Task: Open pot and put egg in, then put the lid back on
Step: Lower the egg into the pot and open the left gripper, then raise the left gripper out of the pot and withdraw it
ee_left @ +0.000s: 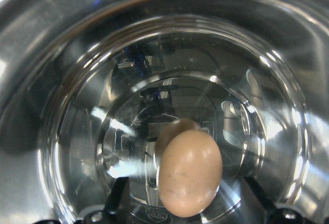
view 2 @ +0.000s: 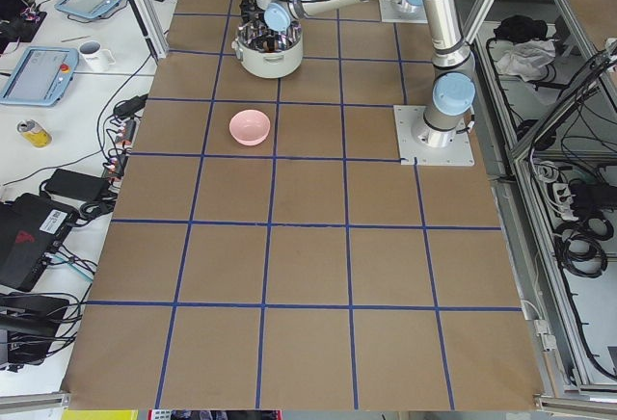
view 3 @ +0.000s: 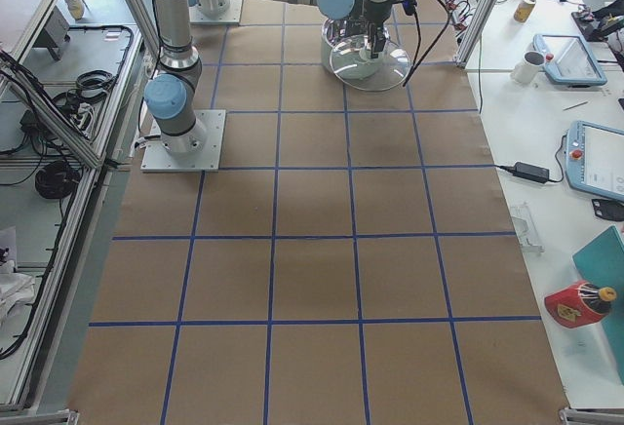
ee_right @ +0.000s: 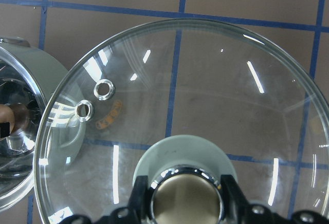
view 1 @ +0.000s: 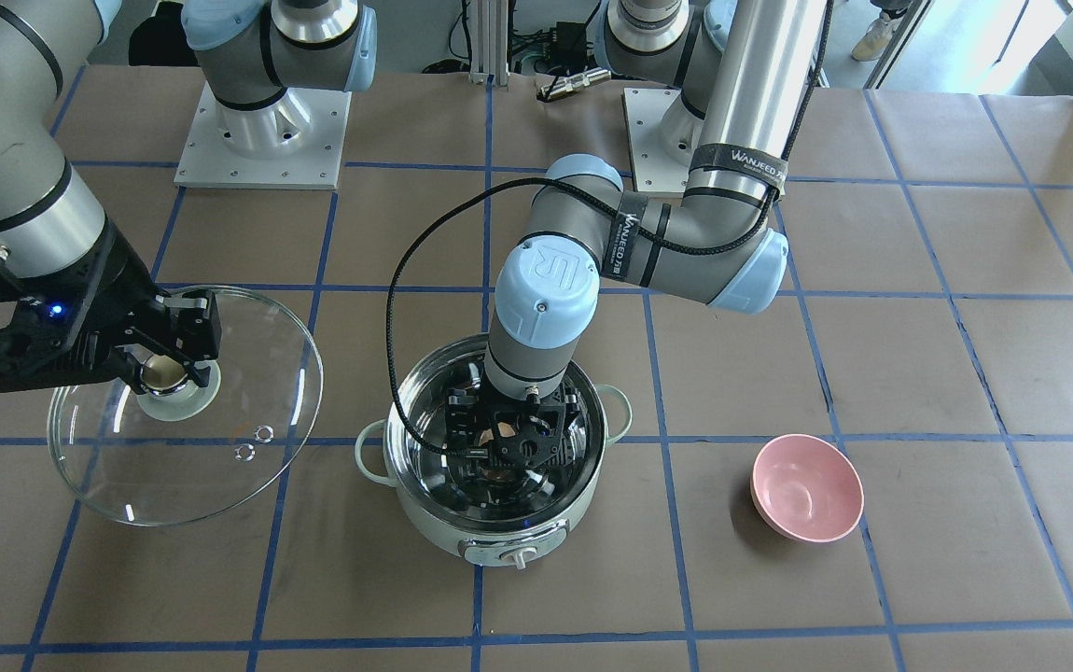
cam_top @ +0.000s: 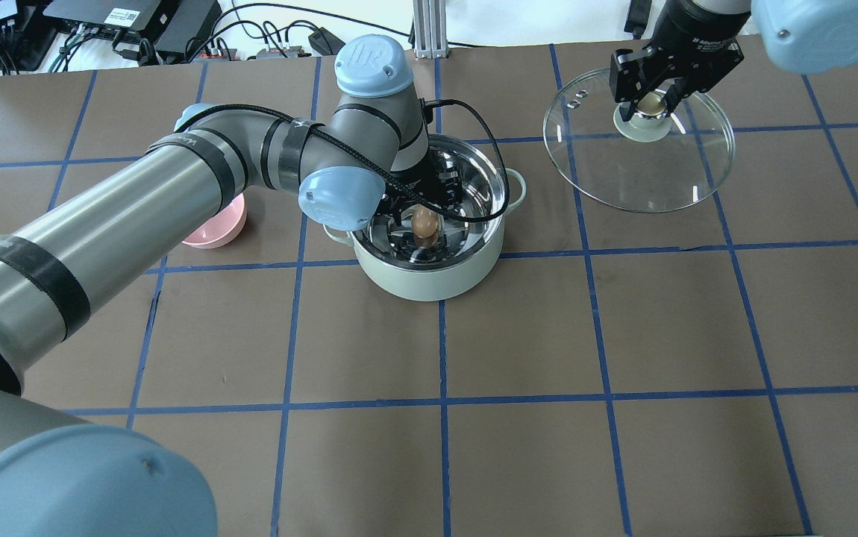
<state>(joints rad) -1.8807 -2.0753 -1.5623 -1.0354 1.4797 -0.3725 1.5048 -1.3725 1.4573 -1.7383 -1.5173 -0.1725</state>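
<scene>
The mint-green pot [view 1: 499, 539] stands open mid-table and also shows in the overhead view [cam_top: 429, 280]. My left gripper [cam_top: 424, 215] reaches down inside it. In the left wrist view the light-brown egg [ee_left: 190, 172] lies low over the shiny steel bottom. The fingers [ee_left: 119, 203] stand a little wider than the egg, so the gripper is open. My right gripper [cam_top: 651, 104] is shut on the beige knob [ee_right: 187, 201] of the clear glass lid [cam_top: 623, 179]. It holds the lid [view 1: 219, 467] about level, beside the pot.
A pink bowl [view 1: 807, 487] sits on the table on the pot's other side, near my left arm [cam_top: 198, 168]. The brown table carries a grid of blue tape lines. The arm bases stand at the robot's edge.
</scene>
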